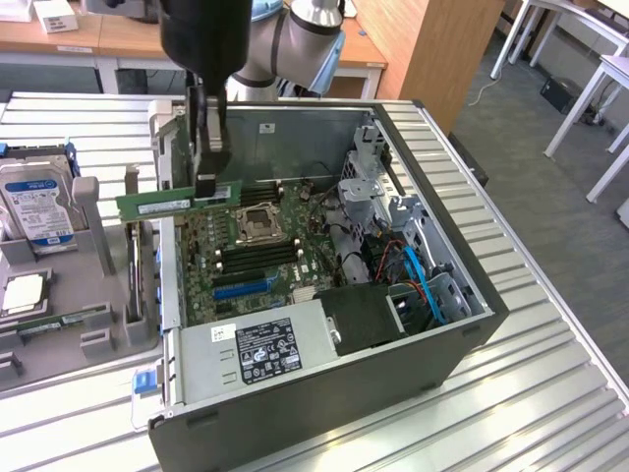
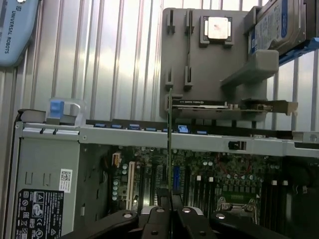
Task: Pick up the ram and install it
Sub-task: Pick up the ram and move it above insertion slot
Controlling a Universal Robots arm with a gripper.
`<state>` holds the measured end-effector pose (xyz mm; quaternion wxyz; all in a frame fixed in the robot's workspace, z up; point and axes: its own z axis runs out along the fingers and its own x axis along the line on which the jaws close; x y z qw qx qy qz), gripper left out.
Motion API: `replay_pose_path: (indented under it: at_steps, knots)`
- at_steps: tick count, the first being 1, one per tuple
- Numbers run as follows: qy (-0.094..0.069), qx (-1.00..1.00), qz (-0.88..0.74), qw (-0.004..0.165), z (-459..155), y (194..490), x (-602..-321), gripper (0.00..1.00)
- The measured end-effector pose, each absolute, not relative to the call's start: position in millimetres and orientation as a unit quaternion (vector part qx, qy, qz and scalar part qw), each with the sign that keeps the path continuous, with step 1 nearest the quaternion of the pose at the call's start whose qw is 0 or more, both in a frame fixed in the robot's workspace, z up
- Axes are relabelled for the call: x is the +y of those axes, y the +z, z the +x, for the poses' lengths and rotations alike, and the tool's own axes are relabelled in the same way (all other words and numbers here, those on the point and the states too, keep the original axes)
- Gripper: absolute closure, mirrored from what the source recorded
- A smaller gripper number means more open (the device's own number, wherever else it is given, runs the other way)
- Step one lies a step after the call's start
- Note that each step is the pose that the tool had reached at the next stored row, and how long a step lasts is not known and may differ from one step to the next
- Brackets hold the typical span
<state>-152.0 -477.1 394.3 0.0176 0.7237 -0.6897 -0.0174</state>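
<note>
The ram (image 1: pixel 162 204) is a long green stick, held level in the air over the left wall of the open computer case (image 1: pixel 324 393), at the exterior view's left side of the motherboard (image 1: pixel 246 265). My gripper (image 1: pixel 206 185) comes down from above and is shut on the stick near one end. In the wrist view the ram (image 2: pixel 169 149) shows edge-on as a thin line running out from my gripper (image 2: pixel 169 214), above the board. Black memory slots (image 1: pixel 257 258) lie just below the CPU socket (image 1: pixel 257 222).
A grey parts tray (image 1: pixel 98 285) stands beside the case at the exterior view's left, carrying a hard drive (image 1: pixel 34 202) and a square CPU chip (image 1: pixel 22 293). In the wrist view the tray (image 2: pixel 209 64) also holds a card (image 2: pixel 224 104). The power supply (image 1: pixel 260 349) and drive cage (image 1: pixel 369 177) stand inside the case.
</note>
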Motion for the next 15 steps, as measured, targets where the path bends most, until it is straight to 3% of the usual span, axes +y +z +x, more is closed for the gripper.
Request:
replay_pose_path:
  at_steps: [15]
  knots:
    - [-0.017, -0.69, 0.724, 0.018, -108, 394, -477, 0.88]
